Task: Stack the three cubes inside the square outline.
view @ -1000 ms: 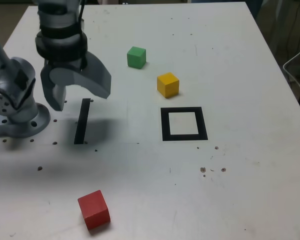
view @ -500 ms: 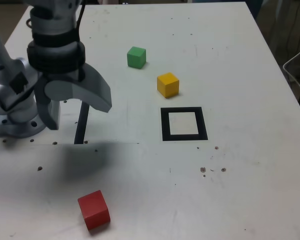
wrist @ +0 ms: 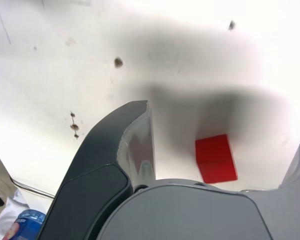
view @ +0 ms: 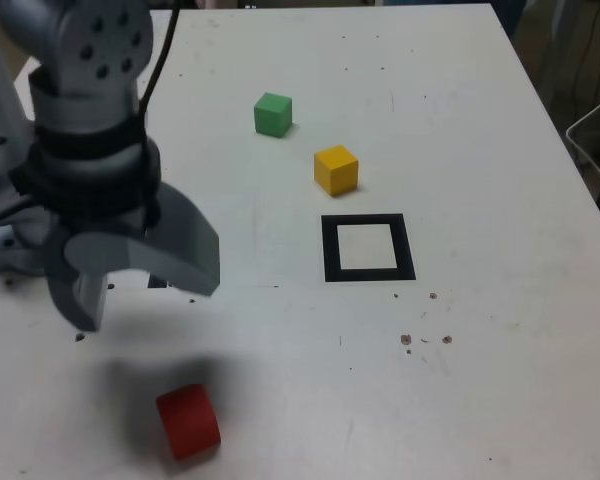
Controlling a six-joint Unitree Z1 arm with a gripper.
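The red cube (view: 188,420) lies near the table's front edge, toward the exterior view's left. My gripper (view: 135,290) hangs open above the table just behind it, nothing between its fingers. In the wrist view the red cube (wrist: 216,158) shows between the open gripper (wrist: 224,125) fingers, in their shadow. The green cube (view: 273,114) sits toward the back. To its right and a little nearer is the yellow cube (view: 336,169). The square outline (view: 330,250), black tape with a white centre, lies just in front of the yellow cube and holds nothing.
The arm's grey base (view: 10,250) stands at the exterior view's left edge. A straight black tape strip (view: 158,283) is mostly hidden behind the gripper. A white cable (view: 592,130) hangs off the table's right side. Small dark specks dot the white tabletop.
The gripper has travelled from beside the tape strip toward the table's front, closer to the red cube. Its jaws stayed open. The cubes have not moved.
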